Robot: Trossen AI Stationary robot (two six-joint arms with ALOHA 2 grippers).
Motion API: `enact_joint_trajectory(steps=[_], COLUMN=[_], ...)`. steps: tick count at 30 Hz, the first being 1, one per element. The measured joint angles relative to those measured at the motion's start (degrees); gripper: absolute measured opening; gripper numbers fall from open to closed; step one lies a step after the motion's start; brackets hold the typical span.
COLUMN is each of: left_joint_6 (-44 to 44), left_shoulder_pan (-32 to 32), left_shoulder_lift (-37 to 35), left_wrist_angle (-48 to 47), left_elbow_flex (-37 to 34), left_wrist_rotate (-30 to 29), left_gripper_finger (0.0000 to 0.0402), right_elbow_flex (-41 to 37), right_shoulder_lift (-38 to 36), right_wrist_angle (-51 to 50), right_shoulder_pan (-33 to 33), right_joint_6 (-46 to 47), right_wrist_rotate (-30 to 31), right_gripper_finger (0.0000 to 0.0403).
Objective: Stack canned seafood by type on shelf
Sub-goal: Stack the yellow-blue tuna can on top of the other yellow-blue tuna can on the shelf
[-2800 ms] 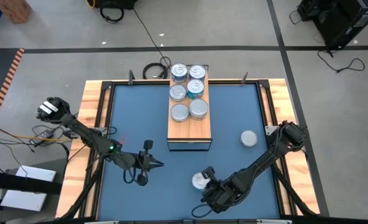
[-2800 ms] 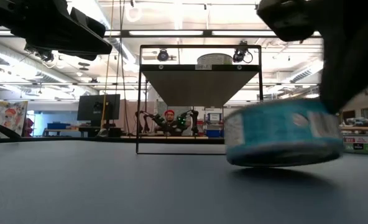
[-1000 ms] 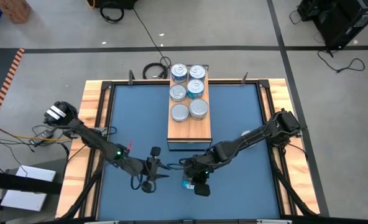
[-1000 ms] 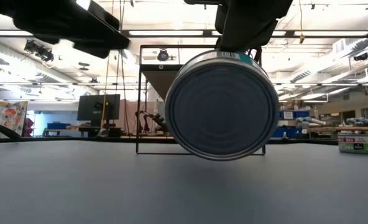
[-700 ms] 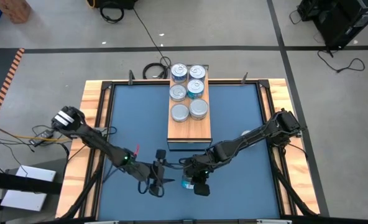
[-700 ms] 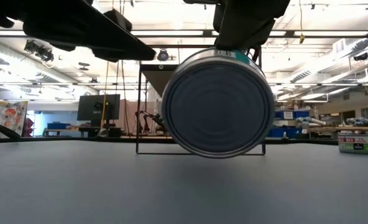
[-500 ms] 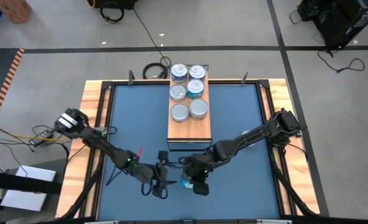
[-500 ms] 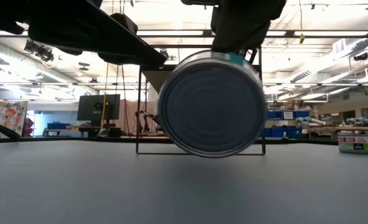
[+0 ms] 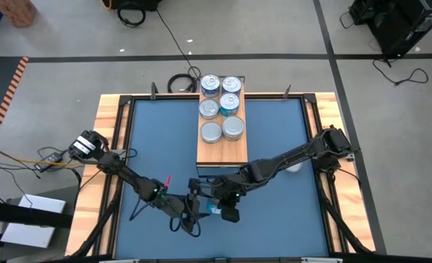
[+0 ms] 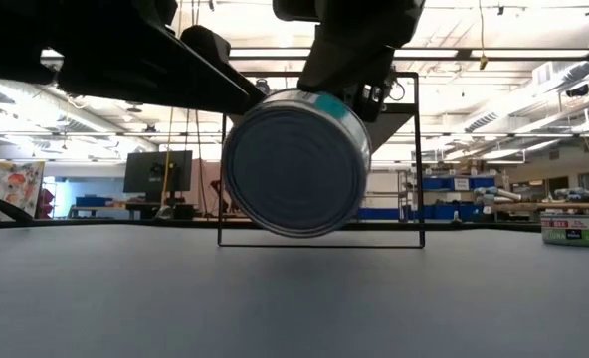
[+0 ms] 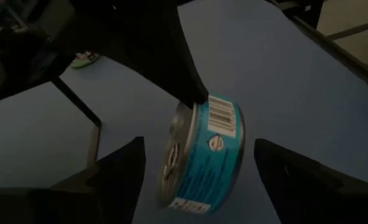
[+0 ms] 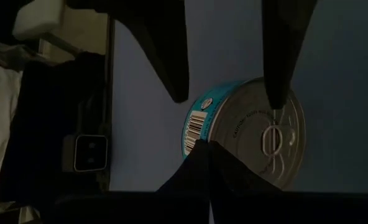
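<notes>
Mid-handover, w/ six tins shelved and two left to go.

Nearest us, our right gripper pinches a teal tin by its rim, on edge, above the blue mat; our left gripper has jaws spread wide either side of it, not yet touching. One loose tin sits by the right arm. Farther off, the shelf carries six tins in pairs, so we judge well past halfway.
</notes>
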Motion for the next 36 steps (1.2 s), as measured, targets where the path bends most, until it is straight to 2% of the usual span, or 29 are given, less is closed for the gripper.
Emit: enact_joint_trajectory(steps=[3, 17, 22, 32, 36], left_joint_6=[0.4, 1.6, 1.6, 1.9, 2.7], left_shoulder_pan=[0.0, -0.1, 0.0, -0.1, -0.1], left_shoulder_lift=[0.0, 0.0, 0.0, 0.0, -0.2], left_wrist_angle=[-0.1, -0.5, -1.4, -2.0, -1.9], left_elbow_flex=[0.0, 0.0, 0.0, 0.0, 0.0], left_wrist_rotate=[-1.4, -1.4, -1.3, -0.3, -0.4], left_gripper_finger=[0.0299, 0.0265, 0.0235, 0.0150, 0.0138], right_elbow_flex=[0.0, 0.0, 0.0, 0.0, 0.0], right_shoulder_lift=[0.0, 0.0, 0.0, -0.1, -1.1], right_wrist_angle=[0.6, 2.7, 2.9, 3.3, 2.9], right_shoulder_pan=[-0.2, -0.2, -0.2, -0.2, -0.2], right_joint_6=[0.0, 0.3, 0.3, 0.3, 0.1], right_wrist_rotate=[0.0, 0.0, 0.0, 0.5, 0.6], right_gripper_finger=[0.0000, 0.0001, 0.0001, 0.0001, 0.0004])
